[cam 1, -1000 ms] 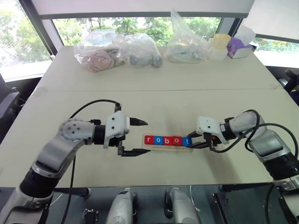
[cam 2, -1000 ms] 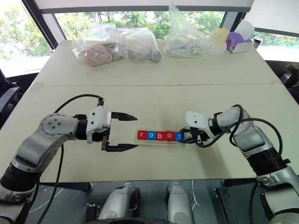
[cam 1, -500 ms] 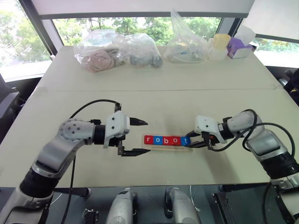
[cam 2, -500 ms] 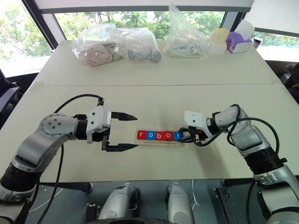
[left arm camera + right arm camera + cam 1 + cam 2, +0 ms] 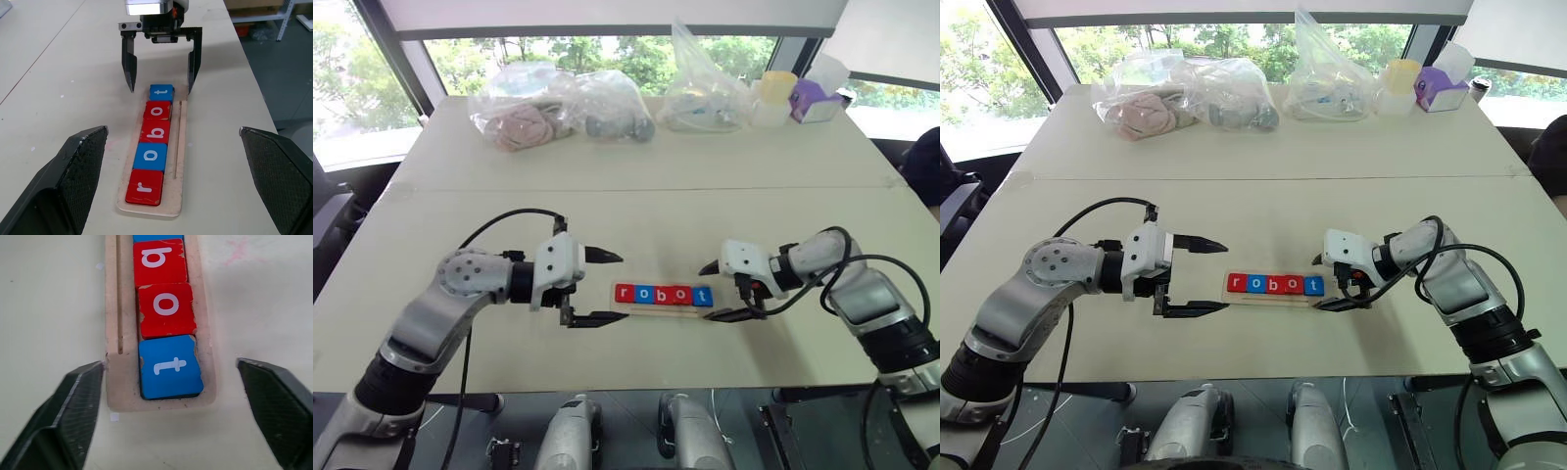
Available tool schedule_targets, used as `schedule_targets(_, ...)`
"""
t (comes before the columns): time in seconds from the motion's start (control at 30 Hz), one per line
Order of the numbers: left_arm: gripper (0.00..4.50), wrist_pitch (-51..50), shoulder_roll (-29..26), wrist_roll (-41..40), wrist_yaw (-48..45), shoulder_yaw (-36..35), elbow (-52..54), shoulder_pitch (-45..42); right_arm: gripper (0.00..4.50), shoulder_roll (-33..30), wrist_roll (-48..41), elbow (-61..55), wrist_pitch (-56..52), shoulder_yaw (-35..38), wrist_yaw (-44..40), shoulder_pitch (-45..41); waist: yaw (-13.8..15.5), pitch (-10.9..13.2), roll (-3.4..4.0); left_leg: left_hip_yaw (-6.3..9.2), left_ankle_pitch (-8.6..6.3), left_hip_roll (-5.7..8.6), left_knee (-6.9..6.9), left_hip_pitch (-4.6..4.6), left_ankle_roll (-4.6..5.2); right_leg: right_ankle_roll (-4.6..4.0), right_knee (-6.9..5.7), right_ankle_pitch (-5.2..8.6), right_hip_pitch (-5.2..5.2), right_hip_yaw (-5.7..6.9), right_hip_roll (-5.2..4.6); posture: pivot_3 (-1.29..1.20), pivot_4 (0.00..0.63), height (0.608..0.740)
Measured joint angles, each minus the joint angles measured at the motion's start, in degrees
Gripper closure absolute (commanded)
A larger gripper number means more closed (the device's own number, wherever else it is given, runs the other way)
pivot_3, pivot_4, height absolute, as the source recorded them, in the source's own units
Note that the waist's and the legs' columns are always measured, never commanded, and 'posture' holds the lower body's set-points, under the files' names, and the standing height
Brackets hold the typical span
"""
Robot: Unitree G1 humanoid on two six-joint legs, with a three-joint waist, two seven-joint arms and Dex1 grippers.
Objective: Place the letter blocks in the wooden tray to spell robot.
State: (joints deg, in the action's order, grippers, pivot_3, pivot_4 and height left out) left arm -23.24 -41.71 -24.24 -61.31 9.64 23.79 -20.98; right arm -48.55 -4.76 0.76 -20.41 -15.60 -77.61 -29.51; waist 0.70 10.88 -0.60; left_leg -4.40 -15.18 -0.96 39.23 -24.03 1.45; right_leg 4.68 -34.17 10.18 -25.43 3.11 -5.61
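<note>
The wooden tray [image 5: 662, 310] lies on the table between my two grippers. The letter blocks sit in it in a row: red r [image 5: 625, 293], blue o [image 5: 644, 294], red b [image 5: 662, 294], red o [image 5: 680, 294], blue t [image 5: 702, 295]. In the left wrist view the same row reads from r [image 5: 145, 186] up to t [image 5: 161, 91]. My right gripper [image 5: 709, 294] is open at the tray's right end, its fingers on either side of the t block [image 5: 170, 366] and apart from it. At the tray's left end my left gripper [image 5: 623, 287] is open and holds nothing.
Clear plastic bags [image 5: 558, 103] with soft items line the table's far edge, with another bag [image 5: 705, 93], a yellow cup [image 5: 775, 90] and a purple tissue box [image 5: 813, 98] at the back right. A seam [image 5: 636, 188] crosses the tabletop.
My right gripper has opened and let go of the blue t block, which now lies at the tray's right end. The left arm has not moved.
</note>
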Motion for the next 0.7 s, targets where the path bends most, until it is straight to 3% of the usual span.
schedule_targets(0.23, 0.00, 0.00, 0.02, 0.00, 0.06, 0.01, 0.00, 0.00, 0.06, -0.37, -1.02, 0.18, -0.45, 2.71, 1.81, -2.51, -0.02, 0.00, 0.00, 0.00, 0.00, 0.00, 0.00, 0.01, 0.00, 0.00, -0.01, 0.00, -0.01, 0.00, 0.00, 0.00, 0.150, 0.740)
schedule_targets(0.43, 0.00, 0.00, 0.04, 0.00, 0.02, 0.01, 0.00, -0.01, 0.06, -1.20, 1.14, 7.40, 3.94, 3.89, 5.77, -3.02, -0.02, 0.00, 0.00, -0.04, 0.00, 0.02, 0.00, 0.00, 0.00, 0.00, 0.01, 0.00, 0.01, -0.01, 0.00, 0.00, 0.150, 0.740)
schedule_targets(0.7, 0.00, 0.01, 0.05, -0.01, -0.48, 0.04, -0.04, -0.13, 0.06, -2.03, 1.11, 6.72, 5.28, 5.65, 7.12, 1.22, -0.02, 0.00, 0.00, -0.05, 0.01, 0.01, 0.00, 0.02, -0.01, 0.00, -0.02, 0.00, 0.01, 0.00, 0.01, 0.00, 0.150, 0.740)
